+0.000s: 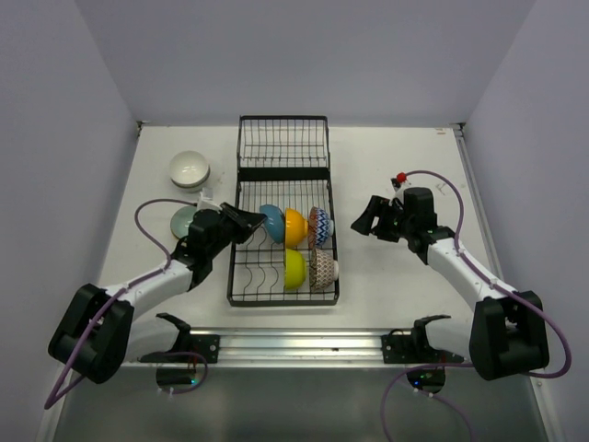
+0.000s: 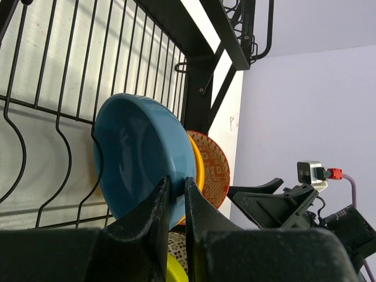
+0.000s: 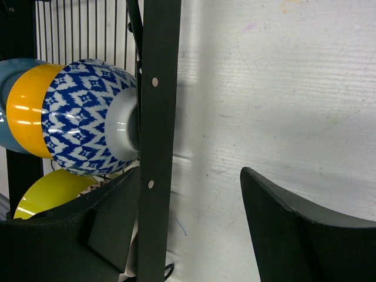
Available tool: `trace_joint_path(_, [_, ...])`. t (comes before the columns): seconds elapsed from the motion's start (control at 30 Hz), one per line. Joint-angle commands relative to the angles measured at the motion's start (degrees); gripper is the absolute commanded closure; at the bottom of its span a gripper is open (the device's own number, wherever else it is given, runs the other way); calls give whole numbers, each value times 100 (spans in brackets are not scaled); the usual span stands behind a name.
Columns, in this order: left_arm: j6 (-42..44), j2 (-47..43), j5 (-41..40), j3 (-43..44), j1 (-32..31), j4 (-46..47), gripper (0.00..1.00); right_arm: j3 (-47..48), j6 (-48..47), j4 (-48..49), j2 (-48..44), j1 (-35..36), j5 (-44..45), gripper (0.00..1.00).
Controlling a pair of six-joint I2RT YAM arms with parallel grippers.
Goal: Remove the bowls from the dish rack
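L gripper (image 2: 178, 189) nearly closed, pinching rim of blue bowl (image 2: 138, 150), which stands on edge in dish rack (image 1: 281, 173), orange bowl (image 1: 294, 226) just right of it. R gripper (image 1: 362, 221) spread wide, holding nothing, over table (image 1: 396, 295) beside rack's right side, near blue zigzag bowl (image 3: 88, 117). White bowl (image 1: 189, 168) & mint bowl (image 1: 182, 221) on table left of rack.
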Motion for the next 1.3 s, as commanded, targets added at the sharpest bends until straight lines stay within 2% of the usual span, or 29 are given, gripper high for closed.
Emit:
trace_joint_path(0.0, [-178, 54, -261, 371, 52, 381, 100, 26, -72, 201, 40, -17, -13, 28])
trace_joint_path(0.8, [418, 20, 301, 1048, 429, 215, 100, 43, -63, 219, 66, -17, -22, 27])
trace_joint_path(1.0, [1270, -130, 425, 1479, 482, -619, 100, 43, -55, 219, 58, -9, -22, 27])
trace_joint_path(1.1, [2462, -130, 346, 2057, 482, -1435, 100, 34, -63, 219, 40, -17, -22, 27])
trace_joint_path(1.27, [3801, -209, -110, 3102, 482, -3132, 100, 43, -37, 219, 40, -9, -57, 27])
